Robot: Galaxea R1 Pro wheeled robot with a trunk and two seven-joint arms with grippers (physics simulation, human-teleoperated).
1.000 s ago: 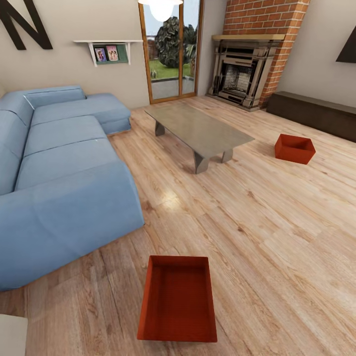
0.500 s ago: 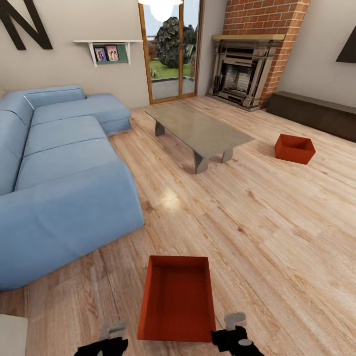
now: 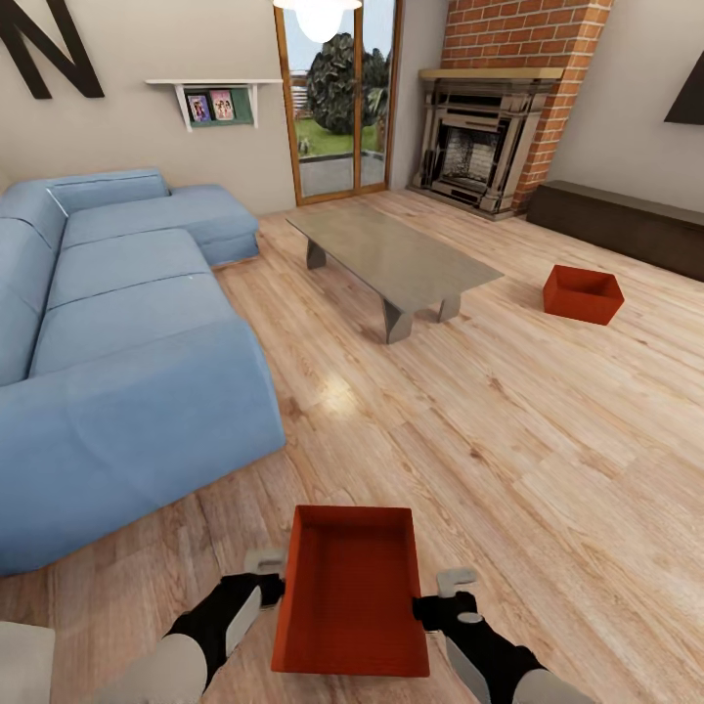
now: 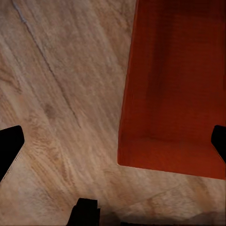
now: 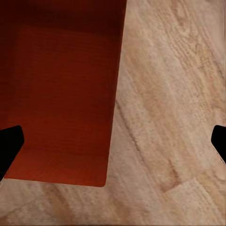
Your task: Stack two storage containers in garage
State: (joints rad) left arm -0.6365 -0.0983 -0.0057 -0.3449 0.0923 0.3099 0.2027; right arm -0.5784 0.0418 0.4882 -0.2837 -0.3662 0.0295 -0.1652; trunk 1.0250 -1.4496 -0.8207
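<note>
In the living room, two red-orange storage containers rest on the wood plank floor. The near container (image 3: 352, 587) (image 4: 175, 89) (image 5: 61, 94) lies just in front of me, open side up and empty. The far container (image 3: 583, 293) stands to the right of the low table. My left gripper (image 3: 269, 579) (image 4: 114, 146) is open above the near container's left wall, one fingertip (image 4: 9, 149) over the floor. My right gripper (image 3: 445, 598) (image 5: 114, 143) is open at its right wall, straddling the rim. Neither holds anything.
A large blue sofa (image 3: 127, 372) fills the left side. A grey low table (image 3: 391, 256) stands mid-room, with a brick fireplace (image 3: 479, 147) and a glass door (image 3: 337, 108) behind it. A dark low bench (image 3: 616, 220) runs along the right wall.
Both arms rose into the head view from its lower edge and moved forward to flank the near container. The containers and the camera stayed still.
</note>
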